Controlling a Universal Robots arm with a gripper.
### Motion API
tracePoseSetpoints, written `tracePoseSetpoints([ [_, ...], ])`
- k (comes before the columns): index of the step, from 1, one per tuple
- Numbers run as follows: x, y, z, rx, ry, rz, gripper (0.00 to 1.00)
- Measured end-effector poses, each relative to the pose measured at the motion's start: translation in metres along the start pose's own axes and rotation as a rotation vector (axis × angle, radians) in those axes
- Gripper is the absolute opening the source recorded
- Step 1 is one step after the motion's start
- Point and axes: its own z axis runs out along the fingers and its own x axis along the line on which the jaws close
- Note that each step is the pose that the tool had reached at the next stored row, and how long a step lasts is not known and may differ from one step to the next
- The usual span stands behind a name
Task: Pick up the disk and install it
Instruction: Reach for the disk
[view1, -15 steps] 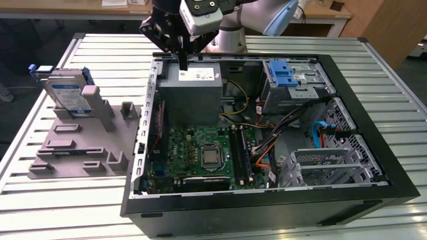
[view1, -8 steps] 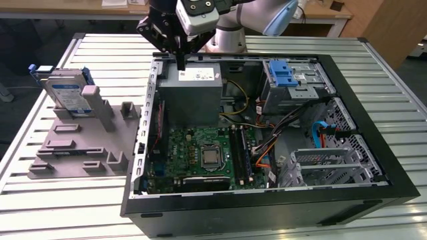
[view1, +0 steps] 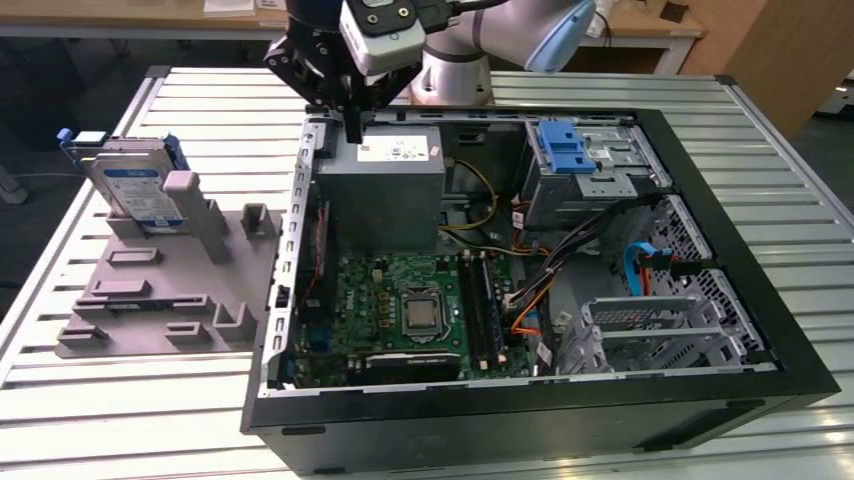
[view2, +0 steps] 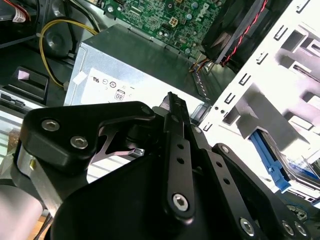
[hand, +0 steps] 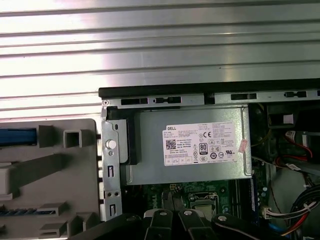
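Closed fingers (view1: 354, 122) hang empty; disk (view1: 138, 188) half hidden by stand (view1: 147, 290).

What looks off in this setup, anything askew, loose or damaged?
Nothing stands out. The disk stands on edge in its grey holder at the exterior view's left, outside the computer case. The gripper hangs shut and empty over the power supply.

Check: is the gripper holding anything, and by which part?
Nothing is held. The gripper is shut and empty above the grey metal box; the disk stands in the grey holder at the exterior view's left, apart from it.
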Motion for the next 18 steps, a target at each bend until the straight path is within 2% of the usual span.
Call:
tracePoseSetpoints([
  [14,0.0035,-0.0003,0.0013,-0.0001,-0.0001,0.000,0.11],
  [18,0.0113,-0.0005,0.0014,0.0001,0.0001,0.000,0.11],
])
